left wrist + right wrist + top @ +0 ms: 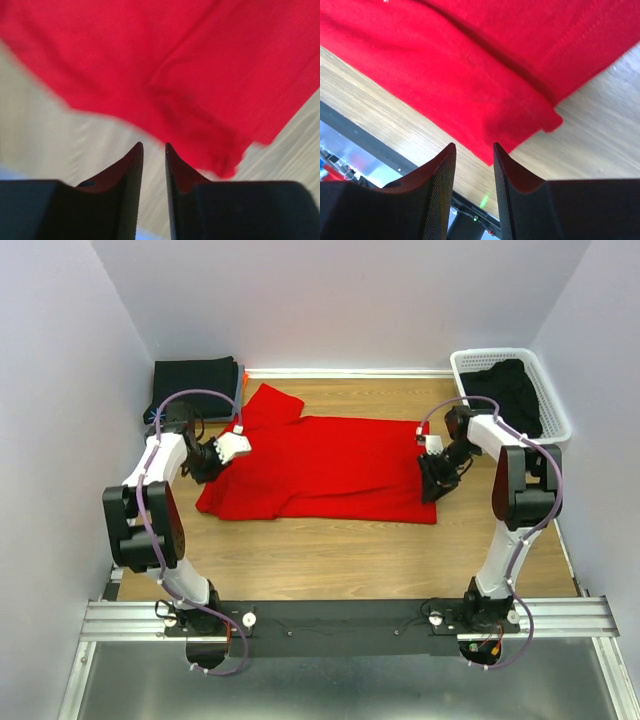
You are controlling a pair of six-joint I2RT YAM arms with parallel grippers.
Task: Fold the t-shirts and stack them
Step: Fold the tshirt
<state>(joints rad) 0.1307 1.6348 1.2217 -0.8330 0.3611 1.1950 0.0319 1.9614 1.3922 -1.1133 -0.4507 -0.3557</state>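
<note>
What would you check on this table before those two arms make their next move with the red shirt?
1. Red shirt spread on the table: ok.
2. Folding finished: not ok, a sleeve sticks out at the far left.
3. Left gripper open, nothing pinched: ok.
4. Right gripper open at the shirt's right edge: ok.
5. Black shirt waiting in the basket: ok.
6. Hidden wrinkles underneath: cannot tell.
</note>
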